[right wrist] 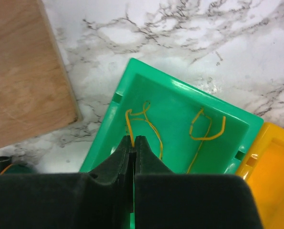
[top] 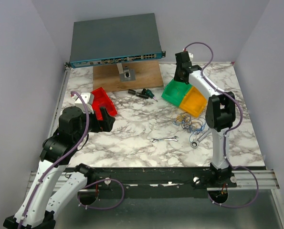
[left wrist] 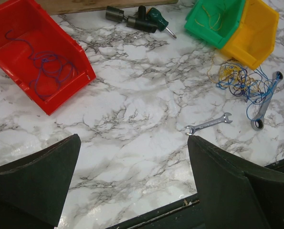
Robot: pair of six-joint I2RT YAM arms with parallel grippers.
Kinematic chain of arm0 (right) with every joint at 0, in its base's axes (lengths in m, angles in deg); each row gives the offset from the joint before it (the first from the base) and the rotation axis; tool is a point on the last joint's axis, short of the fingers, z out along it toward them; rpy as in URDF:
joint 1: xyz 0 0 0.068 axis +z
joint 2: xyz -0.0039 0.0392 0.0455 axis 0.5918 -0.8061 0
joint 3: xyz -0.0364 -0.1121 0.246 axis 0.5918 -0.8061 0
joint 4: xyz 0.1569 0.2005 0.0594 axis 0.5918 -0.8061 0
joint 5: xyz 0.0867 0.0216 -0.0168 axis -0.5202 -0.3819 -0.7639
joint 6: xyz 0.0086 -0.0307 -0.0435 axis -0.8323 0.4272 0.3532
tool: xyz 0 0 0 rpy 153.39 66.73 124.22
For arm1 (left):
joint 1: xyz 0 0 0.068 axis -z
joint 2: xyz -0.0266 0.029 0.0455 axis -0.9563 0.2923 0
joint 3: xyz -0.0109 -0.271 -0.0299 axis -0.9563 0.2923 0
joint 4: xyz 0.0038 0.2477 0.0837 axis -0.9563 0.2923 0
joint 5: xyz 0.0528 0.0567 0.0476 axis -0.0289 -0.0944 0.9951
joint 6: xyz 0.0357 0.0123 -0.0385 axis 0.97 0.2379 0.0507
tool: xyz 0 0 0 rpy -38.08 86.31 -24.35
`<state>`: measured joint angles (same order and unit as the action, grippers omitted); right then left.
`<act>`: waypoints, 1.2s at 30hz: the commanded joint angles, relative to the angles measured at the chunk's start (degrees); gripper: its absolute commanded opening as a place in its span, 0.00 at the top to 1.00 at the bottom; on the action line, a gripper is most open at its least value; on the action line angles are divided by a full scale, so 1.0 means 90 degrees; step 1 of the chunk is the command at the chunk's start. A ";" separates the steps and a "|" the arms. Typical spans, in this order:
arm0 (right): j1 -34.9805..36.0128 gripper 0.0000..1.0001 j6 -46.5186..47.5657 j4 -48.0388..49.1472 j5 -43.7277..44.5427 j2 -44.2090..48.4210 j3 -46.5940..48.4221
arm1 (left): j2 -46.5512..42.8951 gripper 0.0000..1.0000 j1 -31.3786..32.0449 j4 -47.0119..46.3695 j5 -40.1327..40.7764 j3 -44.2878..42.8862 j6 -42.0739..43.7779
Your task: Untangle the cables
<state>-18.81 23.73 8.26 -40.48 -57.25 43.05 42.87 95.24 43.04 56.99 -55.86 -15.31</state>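
Observation:
The tangle of thin blue and yellow cables (top: 190,123) (left wrist: 239,81) lies on the marble table in front of the yellow bin (top: 195,101). My right gripper (right wrist: 133,139) (top: 182,79) hangs over the green bin (right wrist: 189,90) (top: 173,93), shut on a yellow cable (right wrist: 129,124) that trails into the bin. A second yellow cable (right wrist: 206,129) lies loose in that bin. Blue cable (left wrist: 48,67) rests inside the red bin (left wrist: 17,14) (top: 103,102). My left gripper (left wrist: 133,139) (top: 106,119) is open with nothing between its fingers, above bare table near the red bin.
Two silver wrenches (top: 164,139) (top: 199,138) lie by the tangle, one under its edge. A screwdriver and sockets (top: 142,93) sit in front of a wooden board (top: 127,76), with a network switch (top: 115,40) behind it.

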 commanded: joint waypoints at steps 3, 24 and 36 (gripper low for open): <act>-0.0062 0.99 -0.0033 0.0230 0.0492 0.0079 -0.0658 | 0.0063 0.01 -0.0027 -0.0020 -0.0154 -0.0075 0.0069; -0.0059 0.53 0.0258 -0.0442 -0.0025 0.1130 -0.0451 | 0.0931 0.01 0.0766 -0.1522 -0.1254 0.0896 -0.0957; -0.0057 0.24 -0.0176 -0.0037 -0.0278 0.3994 -0.3638 | 0.3658 0.01 0.2724 -0.3676 -0.0372 0.0558 -0.1322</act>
<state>-19.14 24.76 7.59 -40.63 -27.65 18.33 68.90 116.55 17.97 49.69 -47.23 -27.14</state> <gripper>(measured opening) 0.746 0.983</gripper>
